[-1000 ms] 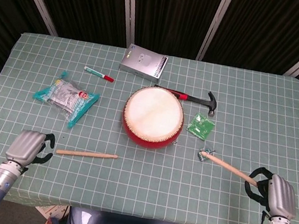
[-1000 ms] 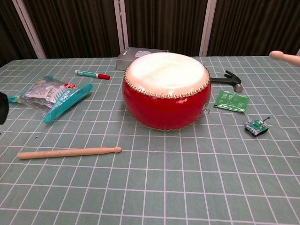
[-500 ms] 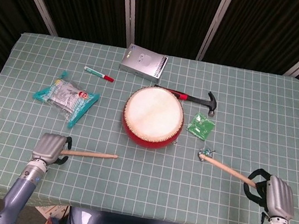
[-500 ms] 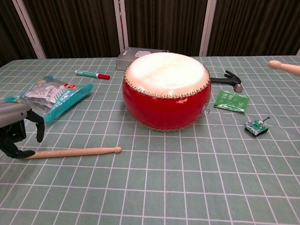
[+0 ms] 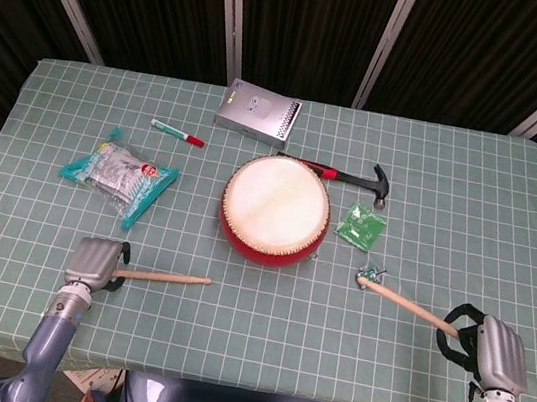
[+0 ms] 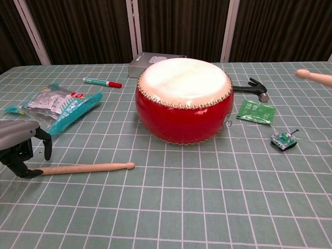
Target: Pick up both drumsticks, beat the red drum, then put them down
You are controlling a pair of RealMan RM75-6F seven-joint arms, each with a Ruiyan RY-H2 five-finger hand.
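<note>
The red drum (image 5: 276,207) (image 6: 183,101) with its pale skin stands mid-table. One wooden drumstick (image 5: 161,275) (image 6: 83,168) lies flat in front of it, tip pointing right. My left hand (image 5: 96,261) (image 6: 21,148) sits over that stick's butt end, fingers hanging apart on either side of it, not closed. My right hand (image 5: 489,350) grips the second drumstick (image 5: 405,302) at the near right, its tip raised toward the drum. In the chest view only that stick's tip (image 6: 314,76) shows at the right edge.
A black hammer (image 5: 353,179) (image 6: 251,87) and a grey box (image 5: 258,111) lie behind the drum. A green packet (image 5: 361,225) and a small circuit board (image 5: 371,274) (image 6: 283,140) lie to its right. A marker (image 5: 178,132) and a snack bag (image 5: 118,174) (image 6: 57,107) lie to its left.
My left hand has moved right from the table's near-left edge to the butt end of the lying drumstick. The right hand's stick has shifted only slightly.
</note>
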